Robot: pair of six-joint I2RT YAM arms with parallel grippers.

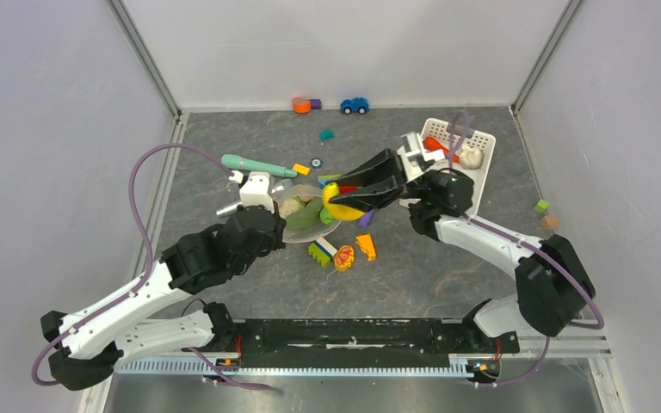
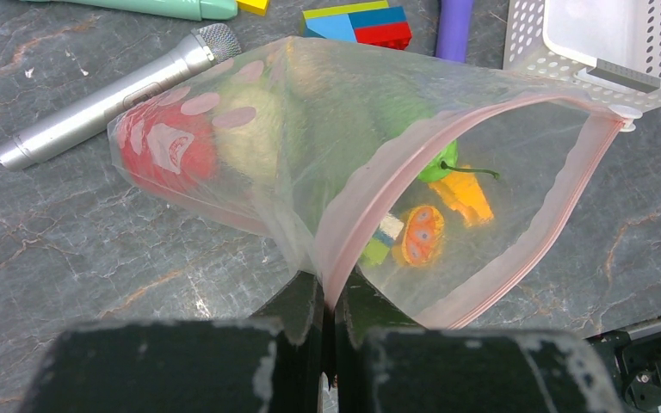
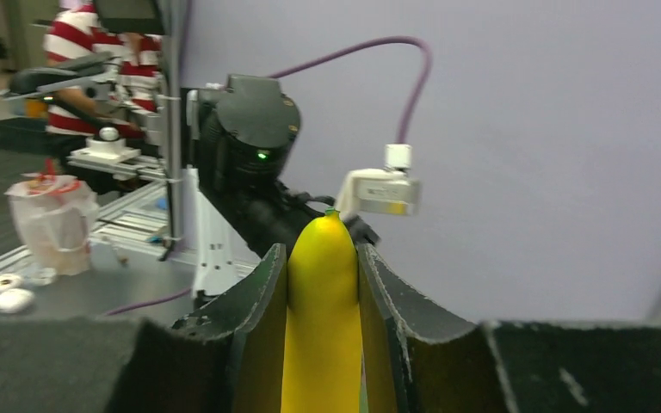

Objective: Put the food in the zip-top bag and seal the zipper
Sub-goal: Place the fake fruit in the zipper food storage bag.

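Observation:
My left gripper [image 2: 327, 288] is shut on the pink zipper [image 2: 370, 185] edge of the clear polka-dot bag [image 2: 310, 112] and holds its mouth open. A red tomato [image 2: 168, 151], a pale green cabbage [image 2: 258, 120] and another green piece [image 2: 396, 112] show inside the bag. In the top view the left gripper [image 1: 282, 225] holds the bag [image 1: 303, 215] at mid-table. My right gripper [image 1: 344, 191] is shut on the yellow banana [image 1: 340, 206], well above the bag's mouth. In the right wrist view the banana [image 3: 323, 327] stands between the fingers of the gripper [image 3: 323, 251].
A white slotted basket [image 1: 484, 138] at the back right holds a red carrot [image 1: 435, 144] and a beige piece [image 1: 471, 157]. A toy microphone [image 2: 112, 95], a teal stick [image 1: 258, 165], building blocks [image 1: 320, 251] and orange pieces [image 1: 366, 248] lie around the bag.

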